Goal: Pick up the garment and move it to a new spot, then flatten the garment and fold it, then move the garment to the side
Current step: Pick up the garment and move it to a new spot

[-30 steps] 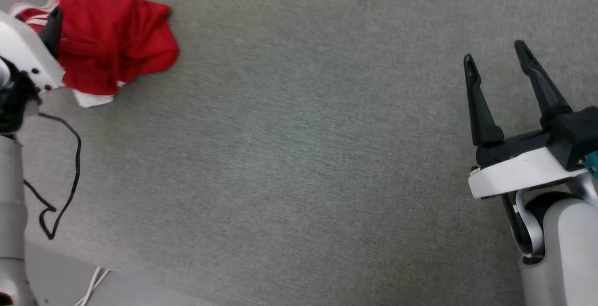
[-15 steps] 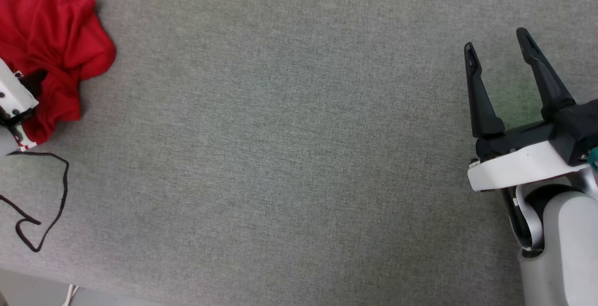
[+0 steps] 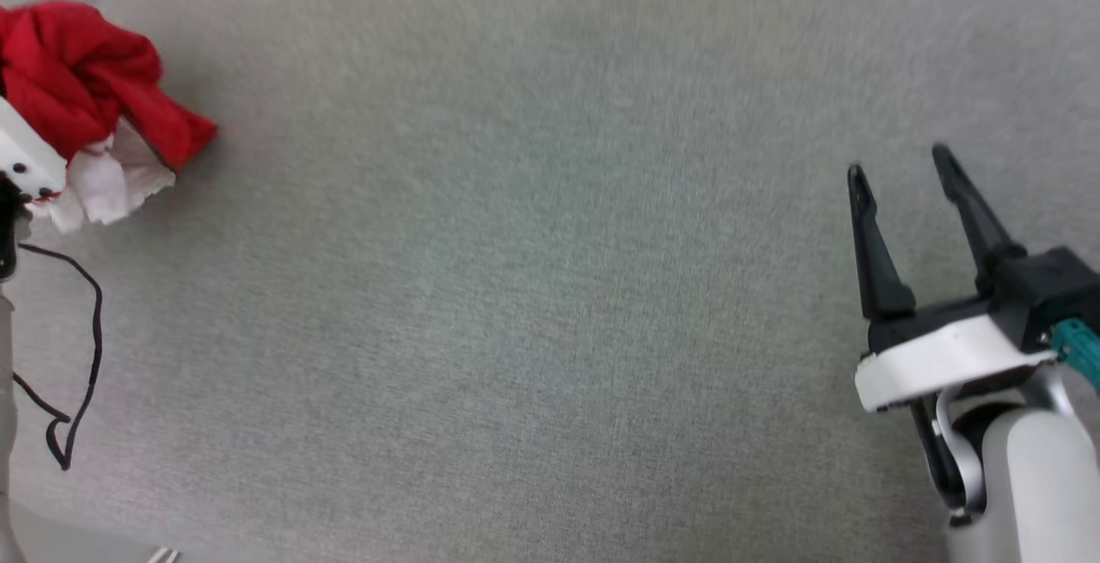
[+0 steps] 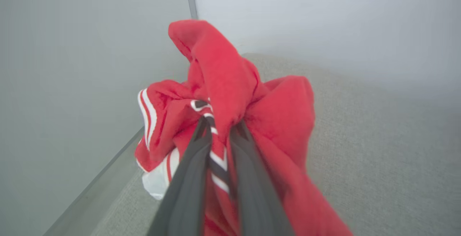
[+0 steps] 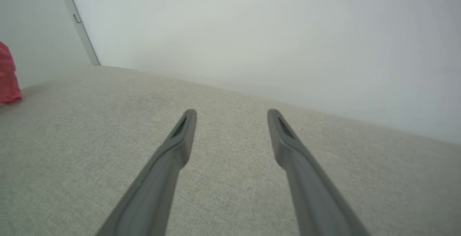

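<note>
Grips garment with left gripper, jaws narrow on bunched red cloth and striped trim. Holds it wadded at far left of grey surface, near wall, white cloth drooping beneath. Hovers right gripper over surface at far right, jaws wide and empty, well apart from garment.
</note>
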